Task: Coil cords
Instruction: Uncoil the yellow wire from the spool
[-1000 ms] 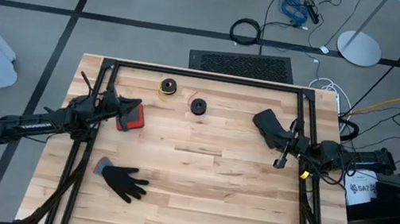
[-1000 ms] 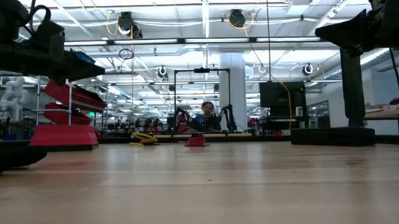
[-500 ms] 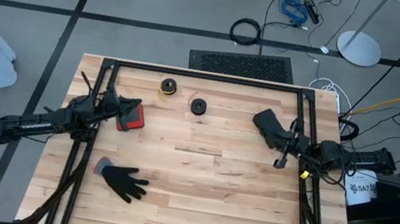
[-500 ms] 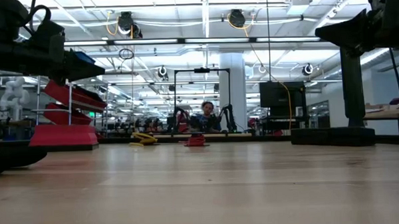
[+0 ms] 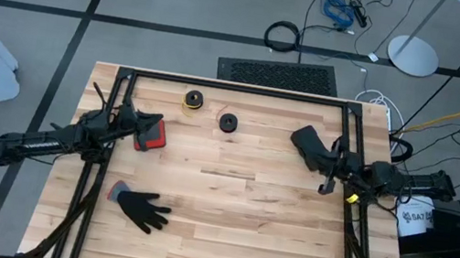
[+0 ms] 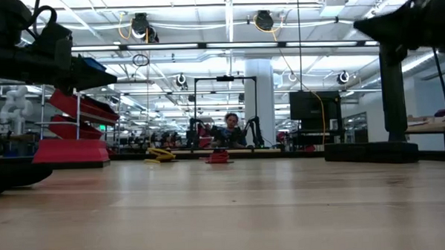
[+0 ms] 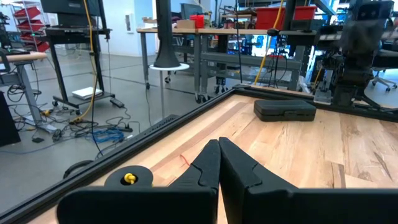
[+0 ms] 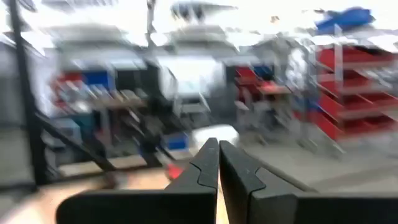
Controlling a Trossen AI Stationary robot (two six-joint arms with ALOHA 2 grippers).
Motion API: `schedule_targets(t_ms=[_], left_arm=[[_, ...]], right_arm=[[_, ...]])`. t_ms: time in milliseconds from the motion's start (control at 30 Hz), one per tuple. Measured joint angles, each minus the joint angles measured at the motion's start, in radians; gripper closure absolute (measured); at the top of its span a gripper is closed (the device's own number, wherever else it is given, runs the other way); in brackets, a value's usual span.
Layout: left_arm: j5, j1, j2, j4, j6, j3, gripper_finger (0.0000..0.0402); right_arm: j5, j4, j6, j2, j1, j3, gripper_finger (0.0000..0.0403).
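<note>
My left tool [image 5: 141, 120] sits at the left side of the table [image 5: 222, 239], fingers pressed together on nothing, with a red and black device [image 5: 151, 135] on the table well below its tip. A black glove [image 5: 141, 209] lies on the near part of the table, off to that tool's side. My right tool [image 5: 325, 187] hangs at the table's right side, fingers together and empty, a black case [image 5: 308, 145] just beside its arm. The yellow-orange cord [image 5: 193, 99] lies ahead of my left tool toward the far edge, wound into a small round bundle with no clear long axis. The red cord [image 5: 228, 122] is near it, likewise a round bundle, between my two tools and well apart from both. On the floor beyond the table lies a large black cable ring [image 5: 283, 36].
</note>
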Motion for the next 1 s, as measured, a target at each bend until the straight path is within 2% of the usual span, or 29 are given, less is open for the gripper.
schedule_targets(t_ms=[200,267,333,400,467,567,733,867,1000], left_arm=[[0.000,0.000,0.000,0.000,0.000,0.000,0.0396],[0.000,0.000,0.000,0.000,0.000,0.000,0.0396],[0.000,0.000,0.000,0.000,0.000,0.000,0.0396],[0.000,0.000,0.000,0.000,0.000,0.000,0.0396],[0.000,0.000,0.000,0.000,0.000,0.000,0.0396],[0.000,0.000,0.000,0.000,0.000,0.000,0.0396],[0.000,0.000,0.000,0.000,0.000,0.000,0.0396],[0.000,0.000,0.000,0.000,0.000,0.000,0.0396],[0.000,0.000,0.000,0.000,0.000,0.000,0.0396]], right_arm=[[-0.099,0.451,-0.110,0.099,0.000,0.025,0.0357],[-0.107,0.484,-0.165,0.151,0.000,0.090,0.0339],[-0.108,0.444,-0.199,0.217,0.000,0.183,0.0320],[-0.108,0.345,-0.224,0.301,0.000,0.297,0.0302],[-0.108,0.173,-0.236,0.399,0.000,0.438,0.0287],[-0.095,-0.195,-0.245,0.549,0.000,0.668,0.0272],[0.057,-0.795,-0.125,0.780,0.000,0.968,0.0274],[0.074,-1.097,0.030,0.886,0.000,1.048,0.0288],[-0.008,-1.241,0.154,0.938,0.000,1.011,0.0300]])
